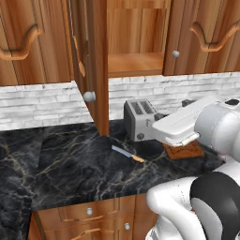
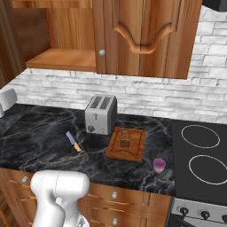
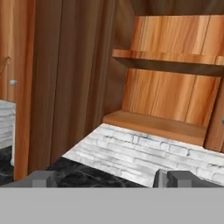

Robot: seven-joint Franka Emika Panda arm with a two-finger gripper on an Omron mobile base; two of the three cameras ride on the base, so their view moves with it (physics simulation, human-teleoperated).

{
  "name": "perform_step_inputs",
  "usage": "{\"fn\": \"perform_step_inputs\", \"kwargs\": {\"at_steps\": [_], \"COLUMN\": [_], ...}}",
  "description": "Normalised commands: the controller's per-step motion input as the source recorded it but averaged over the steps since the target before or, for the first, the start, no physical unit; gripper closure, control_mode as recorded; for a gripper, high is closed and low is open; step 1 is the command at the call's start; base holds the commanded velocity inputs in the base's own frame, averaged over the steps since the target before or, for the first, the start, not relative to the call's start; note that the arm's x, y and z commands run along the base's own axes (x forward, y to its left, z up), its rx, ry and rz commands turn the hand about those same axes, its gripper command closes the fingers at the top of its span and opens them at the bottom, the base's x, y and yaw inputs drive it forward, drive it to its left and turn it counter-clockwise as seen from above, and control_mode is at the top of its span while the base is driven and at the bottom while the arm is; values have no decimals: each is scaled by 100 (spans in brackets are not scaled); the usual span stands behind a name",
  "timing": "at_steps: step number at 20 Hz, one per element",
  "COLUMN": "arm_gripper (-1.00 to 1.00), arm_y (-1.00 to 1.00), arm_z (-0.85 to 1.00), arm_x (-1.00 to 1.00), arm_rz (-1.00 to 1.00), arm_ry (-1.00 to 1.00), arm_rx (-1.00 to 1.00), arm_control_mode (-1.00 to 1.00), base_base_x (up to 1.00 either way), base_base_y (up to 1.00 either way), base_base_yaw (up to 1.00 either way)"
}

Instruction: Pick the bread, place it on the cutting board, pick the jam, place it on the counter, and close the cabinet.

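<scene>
Readable text: none in any view.
toaster (image 2: pixel 101 114): plain grey front, a slider and a knob, no brand.
jam (image 2: pixel 159 165): no label on the pale body or purple lid.
stove (image 2: pixel 201 159): white burner rings, knobs along its front edge without readable marks.

The cabinet (image 1: pixel 136 42) is warm, grained wood with a soft sheen; the counter (image 2: pixel 40 142) is glossy black veined marble. The toaster (image 2: pixel 101 114) looks brushed metal (dull grey), the cutting board (image 2: pixel 135 148) reddish wood.
</scene>
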Motion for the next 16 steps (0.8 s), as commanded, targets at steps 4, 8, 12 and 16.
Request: {"fn": "perform_step_inputs", "kwargs": {"at_steps": [4, 8, 12, 16], "arm_gripper": [-100, -100, -100, -100], "arm_y": [2, 8, 16, 24], "arm_z": [-27, -30, -34, -34], "arm_x": [-18, -26, -35, -20], "arm_rz": [17, 14, 6, 2], "arm_ry": [-10, -14, -19, -19], "arm_rx": [0, 0, -1, -2], "arm_control_mode": [-100, -100, -100, -100], "base_base_x": [0, 0, 0, 0], "base_base_y": [0, 0, 0, 0], "base_base_yaw": [0, 0, 0, 0]}}
